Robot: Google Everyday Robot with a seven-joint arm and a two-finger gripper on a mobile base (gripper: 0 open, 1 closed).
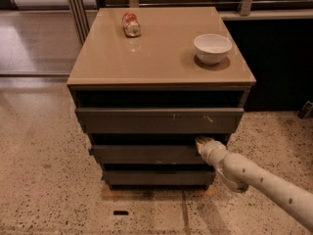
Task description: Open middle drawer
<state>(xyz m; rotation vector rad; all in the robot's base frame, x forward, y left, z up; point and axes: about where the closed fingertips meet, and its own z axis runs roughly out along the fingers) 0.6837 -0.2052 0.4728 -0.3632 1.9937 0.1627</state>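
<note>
A cabinet with a tan glossy top has three dark grey flat drawer fronts stacked under it. The middle drawer is the middling-width front, between the widest top front and the narrowest bottom front. My gripper comes in on a white arm from the lower right. Its tip is at the top right edge of the middle drawer front, in the dark gap under the top drawer.
A white bowl stands on the right of the cabinet top. A small bottle or can lies at the back left. Speckled stone floor surrounds the cabinet. A dark wall panel is to the right, metal posts behind left.
</note>
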